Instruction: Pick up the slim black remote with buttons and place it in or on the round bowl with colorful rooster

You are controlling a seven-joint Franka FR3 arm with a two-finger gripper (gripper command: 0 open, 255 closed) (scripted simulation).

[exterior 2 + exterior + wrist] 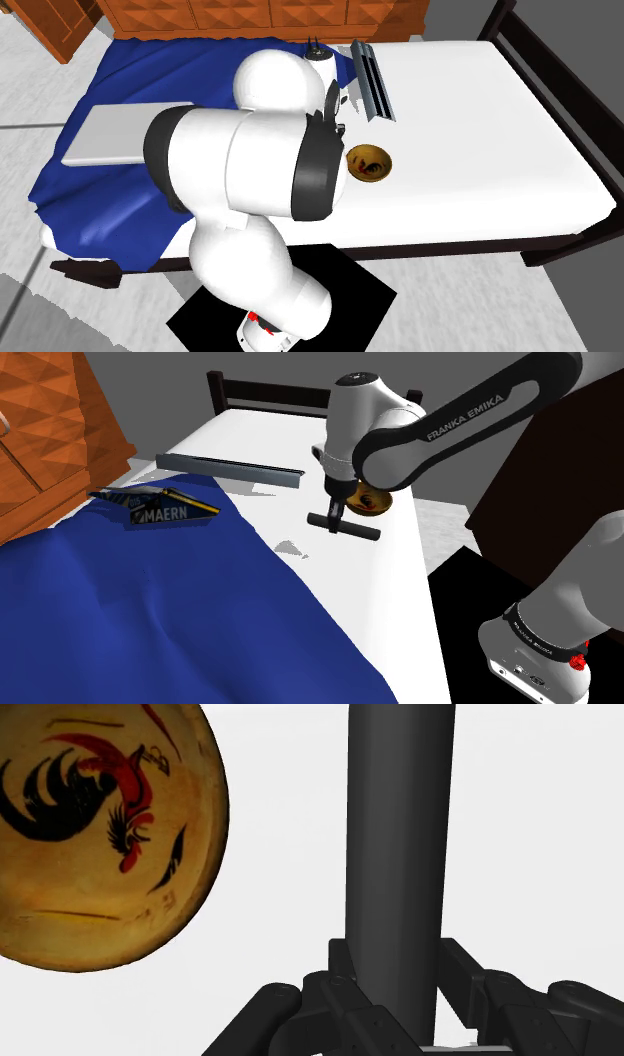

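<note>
White capitals reading "FRANKA EMIKA" run along the dark band of the forearm (468,422) in the shoulder view; smaller white lettering sits on the dark ring of the lower link (535,637) of the same arm, seemingly the same brand, though too small to read surely; the flat dark-blue packet (160,509) lying on the blue cover (150,612) bears "MAERN" in pale capitals, with smaller unreadable print above it; the bowl (90,834) carries a few small dark marks beside its painted rooster, none legible.

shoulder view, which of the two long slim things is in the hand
The black remote, clasped in the hand; the grey bar lies loose on the bed.
</note>
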